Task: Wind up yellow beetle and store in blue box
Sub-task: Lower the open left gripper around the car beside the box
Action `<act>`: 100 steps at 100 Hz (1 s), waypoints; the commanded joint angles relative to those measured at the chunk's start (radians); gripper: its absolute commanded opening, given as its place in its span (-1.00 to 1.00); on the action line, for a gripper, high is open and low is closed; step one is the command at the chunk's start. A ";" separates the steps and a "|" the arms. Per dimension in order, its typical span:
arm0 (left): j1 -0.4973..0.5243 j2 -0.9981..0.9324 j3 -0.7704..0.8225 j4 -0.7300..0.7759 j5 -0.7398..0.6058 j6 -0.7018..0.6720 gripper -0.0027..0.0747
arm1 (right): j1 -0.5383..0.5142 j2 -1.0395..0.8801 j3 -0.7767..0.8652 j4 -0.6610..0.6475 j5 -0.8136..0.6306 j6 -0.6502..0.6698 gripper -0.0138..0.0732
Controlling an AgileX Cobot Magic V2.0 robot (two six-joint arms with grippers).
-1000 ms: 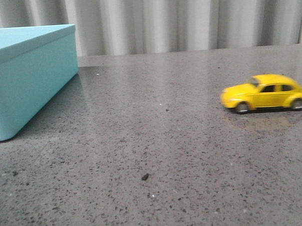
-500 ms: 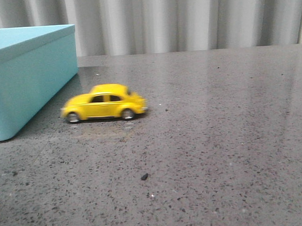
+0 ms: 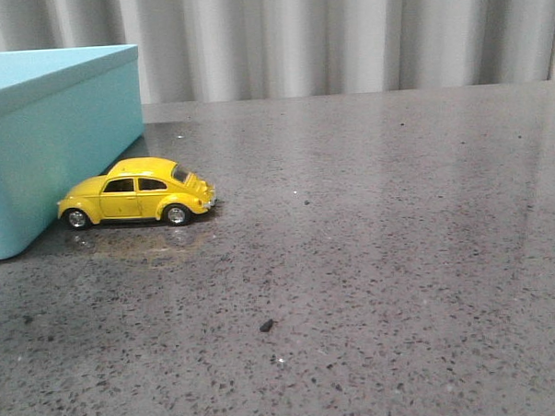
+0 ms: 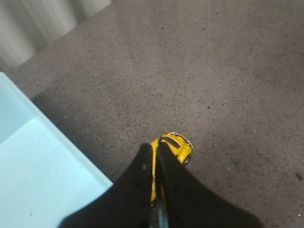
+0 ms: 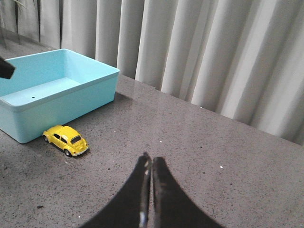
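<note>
The yellow beetle (image 3: pixel 137 192) stands on its wheels on the grey table, nose toward the blue box (image 3: pixel 53 135) and close to its front corner. The open box is at the far left. In the left wrist view my left gripper (image 4: pixel 155 146) is shut and empty, above the table. The beetle (image 4: pixel 176 148) shows partly hidden behind its fingers, beside the box wall (image 4: pixel 71 156). In the right wrist view my right gripper (image 5: pixel 150 159) is shut and empty, well to the right of the beetle (image 5: pixel 65 139) and the box (image 5: pixel 57 102). Neither gripper shows in the front view.
A pale pleated curtain (image 3: pixel 344 39) hangs behind the table's far edge. A small dark speck (image 3: pixel 266 325) lies on the tabletop in front. A dark tip (image 5: pixel 5 69) shows at the edge of the right wrist view, over the box.
The beetle has rolled across the table from the right side to the left and now stands next to the blue box. No gripper entered the front view.
</note>
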 commanded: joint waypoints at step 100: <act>-0.194 0.574 -0.384 0.476 0.215 0.149 0.34 | 0.001 0.016 0.045 0.011 -0.075 -0.015 -0.78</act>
